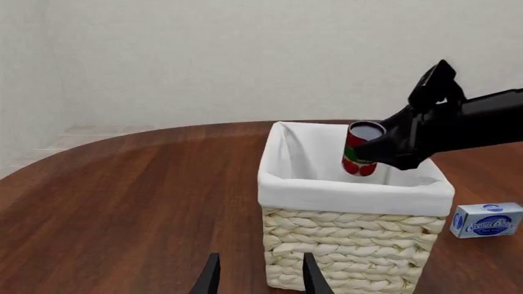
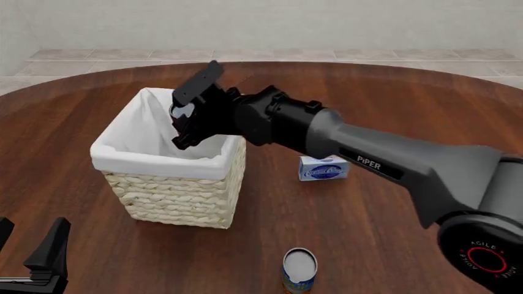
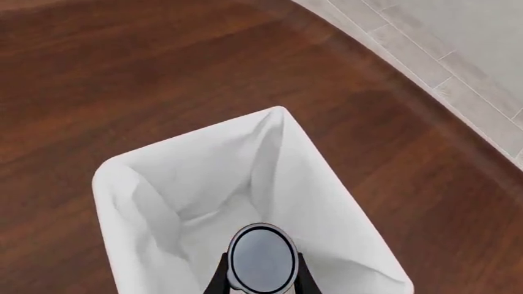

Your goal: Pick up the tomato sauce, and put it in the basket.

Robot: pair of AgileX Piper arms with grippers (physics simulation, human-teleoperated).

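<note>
Right gripper (image 1: 378, 149) jaws clamped on tomato sauce (image 1: 359, 150), can upright, held above basket (image 2: 176, 190) opening, over its white lining. Basket stands on desk (image 2: 368, 208). Left gripper (image 1: 259, 275) low near basket's front wall, jaws apart, holding nothing. Blue-and-white box (image 2: 324, 168) right of basket; larger can (image 2: 299, 269) nearer than basket.

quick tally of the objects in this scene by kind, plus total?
Cans: 2, the small red-labelled tomato sauce can held in the right gripper, and a larger can with a silver-white top near the table's front edge
Baskets: 1, pale woven wicker with white lining
Boxes: 1, blue-and-white
Total: 4
</note>
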